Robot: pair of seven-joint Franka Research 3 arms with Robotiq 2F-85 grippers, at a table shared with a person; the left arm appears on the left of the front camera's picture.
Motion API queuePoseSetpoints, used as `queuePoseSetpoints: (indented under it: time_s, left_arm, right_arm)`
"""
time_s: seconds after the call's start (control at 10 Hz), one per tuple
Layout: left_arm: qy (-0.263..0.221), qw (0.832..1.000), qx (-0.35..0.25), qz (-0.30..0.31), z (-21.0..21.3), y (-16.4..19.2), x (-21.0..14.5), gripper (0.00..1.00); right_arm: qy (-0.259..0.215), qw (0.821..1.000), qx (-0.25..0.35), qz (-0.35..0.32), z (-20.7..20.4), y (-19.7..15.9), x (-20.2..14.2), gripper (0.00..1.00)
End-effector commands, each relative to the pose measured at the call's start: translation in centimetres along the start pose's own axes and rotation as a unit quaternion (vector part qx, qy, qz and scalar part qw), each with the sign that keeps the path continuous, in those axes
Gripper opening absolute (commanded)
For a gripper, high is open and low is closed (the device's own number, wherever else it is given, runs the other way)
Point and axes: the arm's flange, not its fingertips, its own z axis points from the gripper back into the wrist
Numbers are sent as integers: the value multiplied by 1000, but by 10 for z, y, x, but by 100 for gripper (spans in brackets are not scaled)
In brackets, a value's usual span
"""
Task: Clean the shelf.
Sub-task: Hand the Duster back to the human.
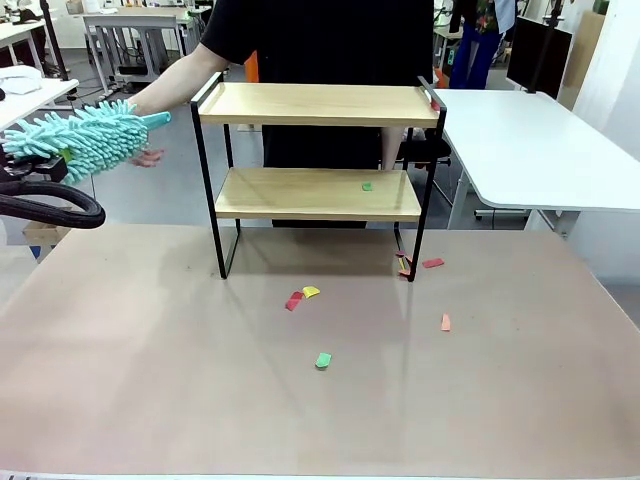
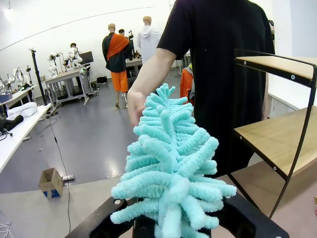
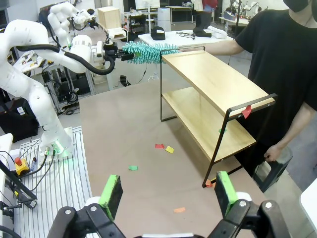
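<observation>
The shelf stands at the far edge of the brown worktop, about in the middle, with the person just behind it. The left gripper is clenched on the fluffy end of a turquoise chenille duster, which hangs in the air off the left end of the top board, at about the same height. The person's hand is close to the duster's handle end. The right gripper is released and holds nothing, high over the near right part of the worktop.

A green scrap lies on the lower board near its right end, and a red scrap sits at the right end of the top board. Other coloured scraps already lie on the worktop.

I judge the duster is being handed over to the person. To sweep well, the duster should come in level over the side rail and push the scraps toward the open front edge, not against the raised rails. The shelf looks light, so a soft pressure is better.
</observation>
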Motion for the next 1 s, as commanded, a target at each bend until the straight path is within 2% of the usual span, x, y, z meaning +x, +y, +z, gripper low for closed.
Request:
queuePoseSetpoints:
  time_s: [0.0, 0.8, 0.9]
  left_arm:
    - [-1, 1000, -3, 1, 2, 3, 3, 18]
    - [-1, 1000, -3, 1, 2, 3, 3, 18]
    - [-1, 1000, -1, 0, -1, -1, 1, 75]
  right_arm:
    - [-12, 1000, 1, 6, 0, -1, 3, 100]
    - [-12, 1000, 1, 6, 0, -1, 3, 100]
    - [-12, 1000, 1, 6, 0, -1, 3, 100]
